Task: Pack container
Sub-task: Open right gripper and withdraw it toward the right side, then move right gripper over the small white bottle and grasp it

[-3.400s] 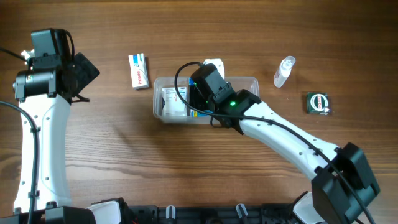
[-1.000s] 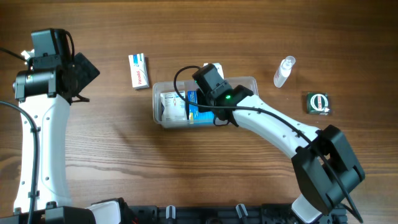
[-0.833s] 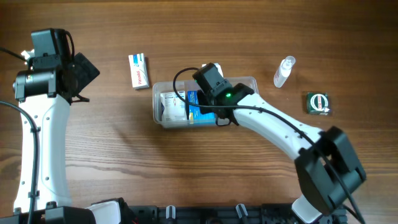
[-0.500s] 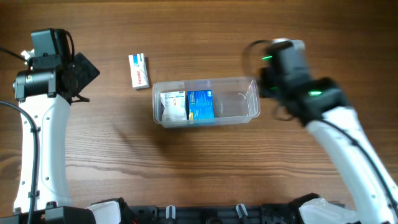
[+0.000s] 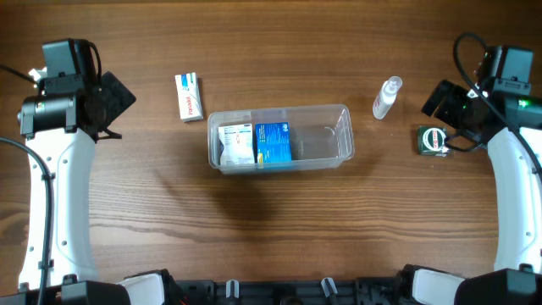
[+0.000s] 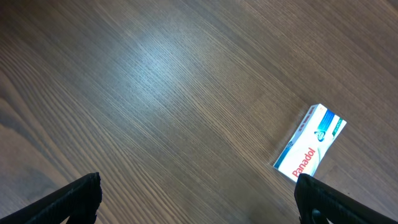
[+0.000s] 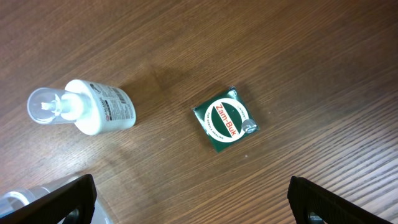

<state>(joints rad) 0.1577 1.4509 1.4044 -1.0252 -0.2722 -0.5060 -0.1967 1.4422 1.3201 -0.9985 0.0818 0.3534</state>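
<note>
From my station the container (image 5: 323, 142) sits near the middle of the wooden table (image 5: 279, 229), long side running left to right, and neither arm is anywhere close to it. Inside, a white box (image 5: 235, 144) and a blue box (image 5: 273, 142) lie side by side in its left half; the right half is bare plastic. The left gripper (image 6: 198, 202) hangs over open wood at the table's left edge, its fingers (image 6: 74, 199) spread wide to the bottom corners of the wrist view with nothing between them. The only thing under its camera is a Panadol box (image 6: 310, 151), which in the overhead view lies off the container's upper left corner, between that arm and the tub. The right gripper (image 7: 189, 202) is at the far right edge, fingers (image 7: 62, 199) likewise spread wide and holding nothing. Below it I see a green Zam-Buk tin (image 7: 225, 126) and a small white bottle (image 7: 84, 109) standing upright, both loose on the wood. The bottle lies between this gripper and the container's right end.
</note>
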